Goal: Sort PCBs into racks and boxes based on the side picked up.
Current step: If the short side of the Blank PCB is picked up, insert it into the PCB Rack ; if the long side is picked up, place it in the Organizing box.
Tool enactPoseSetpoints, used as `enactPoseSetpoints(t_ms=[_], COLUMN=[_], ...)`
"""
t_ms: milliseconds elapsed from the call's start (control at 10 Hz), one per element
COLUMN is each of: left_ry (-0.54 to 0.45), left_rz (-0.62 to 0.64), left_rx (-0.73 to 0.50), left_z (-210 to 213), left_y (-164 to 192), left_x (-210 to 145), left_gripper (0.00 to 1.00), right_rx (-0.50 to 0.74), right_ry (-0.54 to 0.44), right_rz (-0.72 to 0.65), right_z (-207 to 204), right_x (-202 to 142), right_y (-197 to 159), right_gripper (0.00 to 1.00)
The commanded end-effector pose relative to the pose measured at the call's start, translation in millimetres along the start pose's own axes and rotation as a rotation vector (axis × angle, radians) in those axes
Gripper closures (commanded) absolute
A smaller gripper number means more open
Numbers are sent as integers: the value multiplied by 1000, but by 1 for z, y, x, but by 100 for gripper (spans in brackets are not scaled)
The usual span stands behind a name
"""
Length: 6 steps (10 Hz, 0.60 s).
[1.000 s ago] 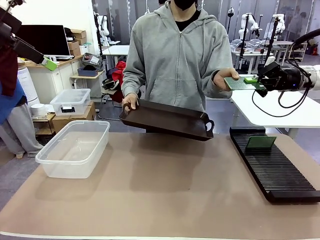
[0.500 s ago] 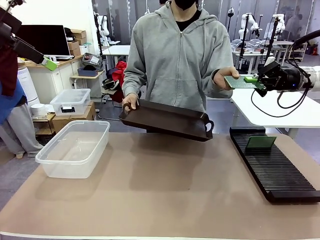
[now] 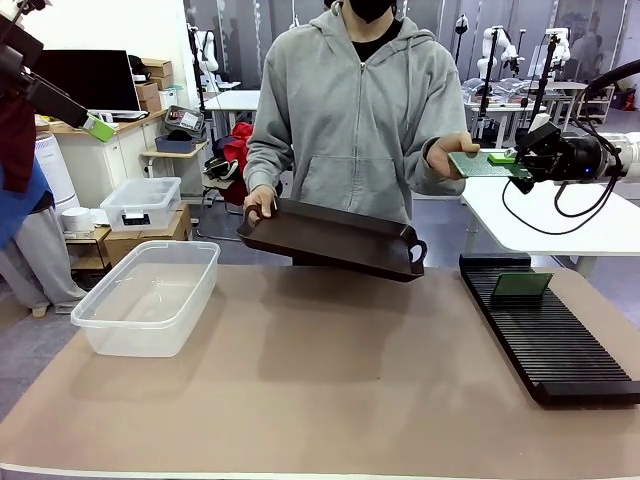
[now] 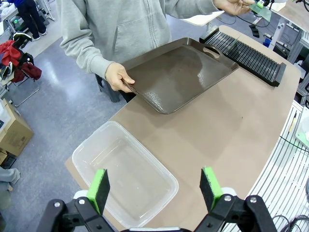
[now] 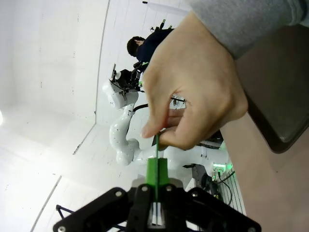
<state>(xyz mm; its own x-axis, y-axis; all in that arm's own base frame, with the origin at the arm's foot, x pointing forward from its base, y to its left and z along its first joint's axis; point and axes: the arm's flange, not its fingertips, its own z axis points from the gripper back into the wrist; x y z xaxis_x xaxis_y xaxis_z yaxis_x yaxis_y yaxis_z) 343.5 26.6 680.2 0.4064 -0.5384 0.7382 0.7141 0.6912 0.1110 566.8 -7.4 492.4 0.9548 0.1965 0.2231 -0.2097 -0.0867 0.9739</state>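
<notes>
1. A tan table [image 3: 330,380] takes up the lower part of the front view. Behind it lies a workshop with white benches, shelving, a dark monitor and cardboard boxes.
2. On the table's left stands the clear tub [image 3: 148,296]; along its right edge lies the long black rack [image 3: 548,330], where one PCB [image 3: 522,285] stands upright in a slot near the far end.
3. A person in a grey hoodie stands at the far side, one hand [image 3: 258,204] holding a dark brown tray [image 3: 335,240] tilted above the table, the other hand [image 3: 446,155] holding a second PCB [image 3: 482,164] out flat to the side.
4. The right gripper [image 3: 512,163] is clamped on the outer edge of that board, opposite the person's fingers, high above the rack.
5. The right wrist view shows the board edge-on, a thin green line between the closed pads and the person's thumb and fingers.
6. The left wrist view looks down on the tub, tray and rack, with the left gripper [image 4: 157,191] spread wide and holding nothing; in the front view it sits high at the upper left.
</notes>
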Motion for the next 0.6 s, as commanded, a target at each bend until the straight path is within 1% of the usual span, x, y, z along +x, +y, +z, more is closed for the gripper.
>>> enactPoseSetpoints(t_ms=[0, 500], left_ry=[-10, -10], left_rz=[-1, -1], left_rx=[-1, -1], left_z=[-1, -1], left_y=[0, 0], left_x=[-2, -2], left_gripper=[0, 0], right_rx=[-3, -3], right_ry=[1, 1], right_rz=[0, 0], right_z=[0, 0], right_x=[0, 0], right_y=[0, 0], right_gripper=[100, 100])
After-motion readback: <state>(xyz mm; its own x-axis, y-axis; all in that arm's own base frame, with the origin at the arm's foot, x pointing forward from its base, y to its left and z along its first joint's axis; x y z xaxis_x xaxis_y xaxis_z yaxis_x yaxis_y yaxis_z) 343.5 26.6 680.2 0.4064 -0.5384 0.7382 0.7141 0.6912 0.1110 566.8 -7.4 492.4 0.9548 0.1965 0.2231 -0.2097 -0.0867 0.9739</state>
